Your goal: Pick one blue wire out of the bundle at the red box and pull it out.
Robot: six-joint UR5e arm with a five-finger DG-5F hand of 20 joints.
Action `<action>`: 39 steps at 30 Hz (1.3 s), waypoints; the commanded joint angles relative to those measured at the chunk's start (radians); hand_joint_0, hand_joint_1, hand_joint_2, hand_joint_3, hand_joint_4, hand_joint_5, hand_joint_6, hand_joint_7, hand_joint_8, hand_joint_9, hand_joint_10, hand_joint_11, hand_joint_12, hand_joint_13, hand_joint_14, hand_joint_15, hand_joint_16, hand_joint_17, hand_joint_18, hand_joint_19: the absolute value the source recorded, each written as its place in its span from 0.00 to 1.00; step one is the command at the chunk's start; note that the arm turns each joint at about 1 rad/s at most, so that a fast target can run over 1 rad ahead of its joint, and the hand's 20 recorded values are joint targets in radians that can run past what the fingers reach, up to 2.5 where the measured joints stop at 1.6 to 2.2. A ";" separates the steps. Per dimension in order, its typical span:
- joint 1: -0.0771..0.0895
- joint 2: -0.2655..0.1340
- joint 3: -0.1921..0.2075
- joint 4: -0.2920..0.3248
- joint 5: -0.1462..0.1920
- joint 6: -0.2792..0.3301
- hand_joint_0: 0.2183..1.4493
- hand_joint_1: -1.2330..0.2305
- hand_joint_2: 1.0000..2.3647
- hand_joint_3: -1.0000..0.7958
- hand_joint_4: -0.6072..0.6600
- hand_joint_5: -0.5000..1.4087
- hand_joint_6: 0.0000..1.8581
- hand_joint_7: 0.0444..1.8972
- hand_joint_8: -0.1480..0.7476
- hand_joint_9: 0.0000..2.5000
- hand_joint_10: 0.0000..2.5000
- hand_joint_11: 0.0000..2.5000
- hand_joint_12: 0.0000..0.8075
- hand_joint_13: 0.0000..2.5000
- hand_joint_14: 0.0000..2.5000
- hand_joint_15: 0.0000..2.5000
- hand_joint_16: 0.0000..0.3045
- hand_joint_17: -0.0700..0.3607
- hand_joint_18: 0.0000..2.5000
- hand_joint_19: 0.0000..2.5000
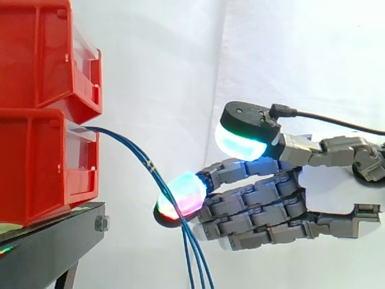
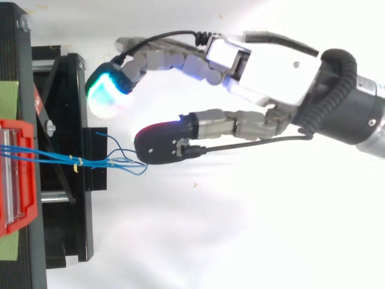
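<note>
Hand (image 1: pixel 271 205) reaches in level with its fingers stretched almost straight and spread, gripping nothing. The thumb rides high above them, its cyan pad (image 1: pixel 240 143) facing down, with a wide gap between it and the fingers below. From the side, one fingertip (image 1: pixel 183 195) glowing green, white and red lines up with the blue wires (image 1: pixel 135 153). From above, the fingers (image 2: pixel 105 90) lie off to one side of the bundle and apart from it, while the thumb's dark back (image 2: pixel 159 144) sits over the wires' looped free ends. I cannot tell whether any pad actually touches a strand.

Just ahead of the fingertips the wires arch downward and hang past the hand, falling below it as separate strands. A small yellow band (image 1: pixel 150 164) sits on the bundle a little beyond the fingertip.

Farther ahead, the wires run into the lower red bin (image 1: pixel 36 162) at the top of its clear front panel. A second red bin (image 1: pixel 36 54) is stacked on it. Both rest on the black stand (image 1: pixel 54 238), with the white curtain (image 1: pixel 162 60) behind.
</note>
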 commanded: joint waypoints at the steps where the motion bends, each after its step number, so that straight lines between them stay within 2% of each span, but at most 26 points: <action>1: 0.008 -0.005 0.007 -0.002 0.004 -0.007 0.24 0.53 0.00 0.30 0.67 0.13 0.27 0.37 0.44 0.08 0.00 0.00 0.43 0.09 0.00 0.01 0.15 0.41 0.04 0.02; 8: 0.025 -0.008 0.007 -0.005 0.004 -0.016 0.24 0.51 0.00 0.30 0.70 0.14 0.27 0.39 0.45 0.09 0.00 0.00 0.44 0.11 0.00 0.01 0.15 0.41 0.06 0.01; 14: 0.031 -0.022 0.007 0.014 0.004 -0.042 0.24 0.50 0.00 0.30 0.72 0.15 0.27 0.40 0.46 0.10 0.00 0.00 0.45 0.12 0.00 0.01 0.16 0.41 0.07 0.02; 16: 0.034 -0.044 0.014 0.052 0.010 -0.042 0.24 0.50 0.00 0.30 0.73 0.15 0.27 0.40 0.46 0.10 0.00 0.00 0.45 0.12 0.00 0.01 0.16 0.41 0.08 0.02; 18: 0.037 -0.048 0.025 0.075 0.012 -0.045 0.25 0.49 0.00 0.30 0.73 0.16 0.27 0.40 0.47 0.10 0.00 0.00 0.45 0.12 0.00 0.01 0.16 0.41 0.08 0.02; 24: 0.036 -0.047 0.025 0.046 0.012 -0.037 0.25 0.49 0.00 0.30 0.75 0.16 0.27 0.41 0.47 0.11 0.00 0.00 0.45 0.13 0.00 0.01 0.15 0.41 0.09 0.03; 29: 0.037 -0.056 0.025 0.078 0.036 -0.048 0.25 0.47 0.00 0.29 0.76 0.17 0.27 0.42 0.48 0.11 0.00 0.00 0.45 0.13 0.00 0.01 0.15 0.41 0.10 0.03; 39: 0.033 -0.062 0.025 0.087 0.038 -0.050 0.26 0.46 0.00 0.30 0.77 0.17 0.27 0.43 0.48 0.12 0.00 0.00 0.45 0.14 0.00 0.02 0.15 0.41 0.11 0.03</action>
